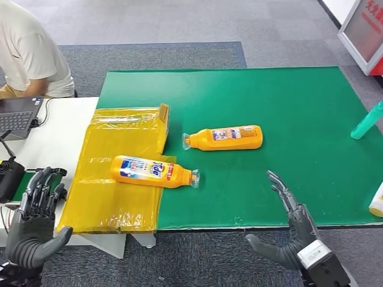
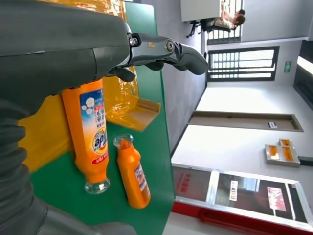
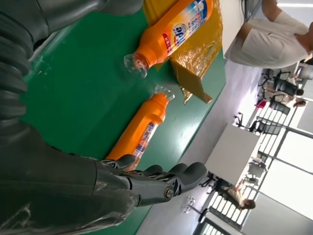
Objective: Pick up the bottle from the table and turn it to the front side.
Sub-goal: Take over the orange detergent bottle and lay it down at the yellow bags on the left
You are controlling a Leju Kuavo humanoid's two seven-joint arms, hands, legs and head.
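Two orange detergent bottles lie on their sides on the table (image 1: pixel 293 119), which is covered in green.

The near bottle (image 1: pixel 151 171) has its big blue-and-white brand label facing up and its clear cap pointing right. It rests half on a yellow plastic sheet (image 1: pixel 113 203) and half on the green. The far bottle (image 1: pixel 225 138) lies well apart from it on bare green, cap pointing left, showing a small-print label that looks like the back side. My guess is that the far bottle is the one needing a turn, while the near one already lies front side up.

The left hand (image 1: pixel 33 224) hovers high by the table's near left edge, fingers apart, holding nothing. The right hand (image 1: pixel 289 224) is over the near edge to the right, fingers spread and empty, angled toward the far bottle, the closer one for that arm.

The left wrist view shows the near bottle's label close up. The right wrist view shows both caps nearly facing each other and a cardboard box edge (image 3: pixel 191 83) under the yellow sheet. The head view adds a person (image 1: pixel 32 54) at a laptop (image 1: pixel 18 113) and a teal bottle (image 1: pixel 368 121) at the far right.
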